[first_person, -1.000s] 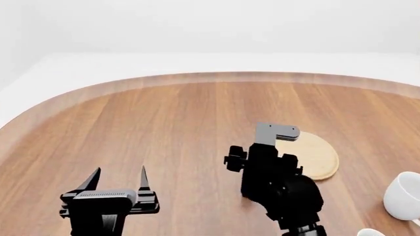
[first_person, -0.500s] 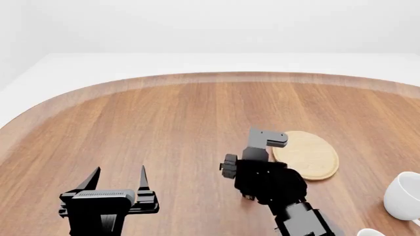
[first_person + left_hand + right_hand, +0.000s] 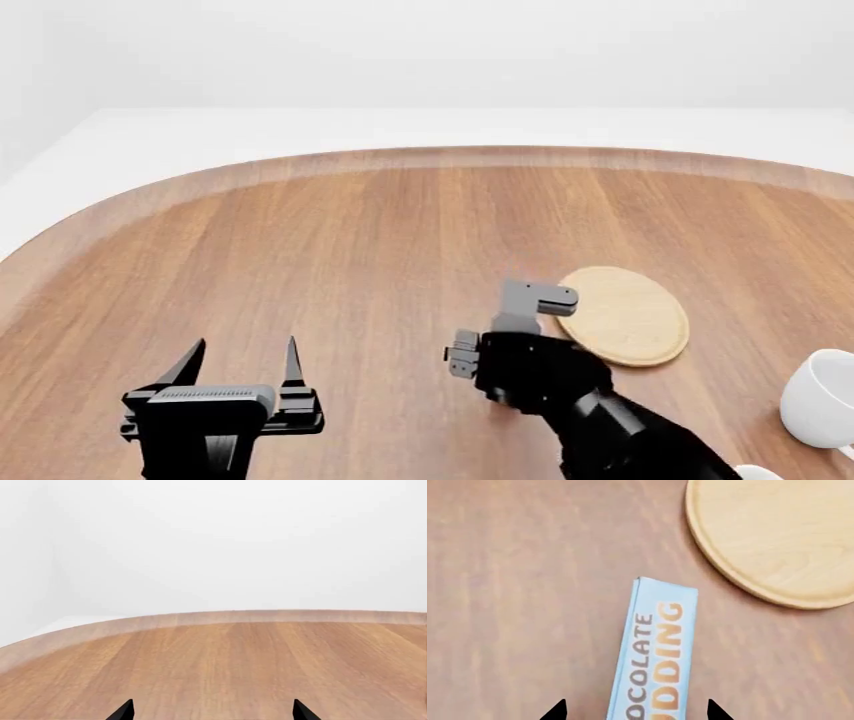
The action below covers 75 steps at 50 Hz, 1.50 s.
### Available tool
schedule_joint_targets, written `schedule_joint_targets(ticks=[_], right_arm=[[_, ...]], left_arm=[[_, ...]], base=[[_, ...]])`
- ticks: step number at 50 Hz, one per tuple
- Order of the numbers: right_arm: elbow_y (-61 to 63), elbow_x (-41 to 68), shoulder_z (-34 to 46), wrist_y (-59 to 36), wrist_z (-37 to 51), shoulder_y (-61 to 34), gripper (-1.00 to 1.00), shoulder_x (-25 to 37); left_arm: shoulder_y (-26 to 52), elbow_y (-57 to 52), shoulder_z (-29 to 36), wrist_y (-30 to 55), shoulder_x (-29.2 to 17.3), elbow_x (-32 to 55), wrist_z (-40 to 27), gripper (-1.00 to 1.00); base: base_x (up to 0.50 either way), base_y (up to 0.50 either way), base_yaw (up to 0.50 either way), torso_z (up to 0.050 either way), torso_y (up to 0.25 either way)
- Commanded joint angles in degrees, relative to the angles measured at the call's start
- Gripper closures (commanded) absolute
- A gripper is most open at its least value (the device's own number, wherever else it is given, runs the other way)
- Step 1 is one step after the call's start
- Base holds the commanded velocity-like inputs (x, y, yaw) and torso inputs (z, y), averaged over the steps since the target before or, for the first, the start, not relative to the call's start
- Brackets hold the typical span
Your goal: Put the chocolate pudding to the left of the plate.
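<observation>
Standing on its long edge on the table [image 3: 514, 580], your chocolate pudding [image 3: 657, 650] shows its pale blue face, long axis running straight out between the right gripper [image 3: 635, 711] fingertips, which stand apart either side, not touching it. Far end points past the plate [image 3: 774, 535] rim, just beside it. Left gripper [image 3: 240, 362] is spread open, well apart, holding nothing.

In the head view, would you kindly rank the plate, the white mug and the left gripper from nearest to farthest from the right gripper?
1. The plate, just to the right gripper's right.
2. The white mug, at the right edge.
3. The left gripper, far left.
</observation>
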<state>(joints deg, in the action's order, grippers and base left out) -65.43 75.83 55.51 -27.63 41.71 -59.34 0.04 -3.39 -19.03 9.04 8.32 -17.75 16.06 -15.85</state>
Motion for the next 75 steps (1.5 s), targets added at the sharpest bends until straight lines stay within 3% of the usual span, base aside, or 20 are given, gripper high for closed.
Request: schedule_joint_targets(ticks=[1,19,36,37,58,67,75], right_arm=[[-5.4,16.9,16.6,5.2,-1.7,-2.1,-1.00,0.0],[-7.4,32.9,32.0,6.9,-4.4,-3.1,-1.00,0.0],[-7.7,40.1,38.8,6.5,-7.0,-3.1,-1.00,0.0],[-7.7,40.4,39.0,6.4,-7.0,-3.1,1.00,0.0],[-7.2,39.2,42.2,8.1,-6.6,-3.6,1.00,0.0],[-4.3,34.1,43.5,10.3,-12.2,-5.8,1.00,0.4],[6.5,33.3,43.6,9.8,-9.1,-8.9,1.00,5.7]], left_arm=[[0.0,0.0,0.3,-0.1,-0.2,0.1,-0.1,-1.00],[0.1,0.1,0.7,-0.3,-0.5,0.3,-0.2,-1.00],[-0.1,-0.5,0.8,-0.1,-0.9,0.8,-0.5,-1.00],[-0.1,-0.6,0.8,-0.1,-0.9,0.8,-0.6,-1.00],[0.0,-0.3,1.2,-0.3,-1.1,0.8,-0.9,-1.00],[0.6,0.4,1.7,0.1,-1.0,0.7,-1.2,-1.00],[4.9,-1.8,2.0,10.2,-1.7,4.0,-2.3,-1.00]], base=[[0.00,0.00,0.00,0.000,0.000],[0.00,0.00,0.00,0.000,0.000],[0.00,0.00,0.00,0.000,0.000],[0.00,0.00,0.00,0.000,0.000],[0.00,0.00,0.00,0.000,0.000],[0.00,0.00,0.00,0.000,0.000],[0.00,0.00,0.00,0.000,0.000]])
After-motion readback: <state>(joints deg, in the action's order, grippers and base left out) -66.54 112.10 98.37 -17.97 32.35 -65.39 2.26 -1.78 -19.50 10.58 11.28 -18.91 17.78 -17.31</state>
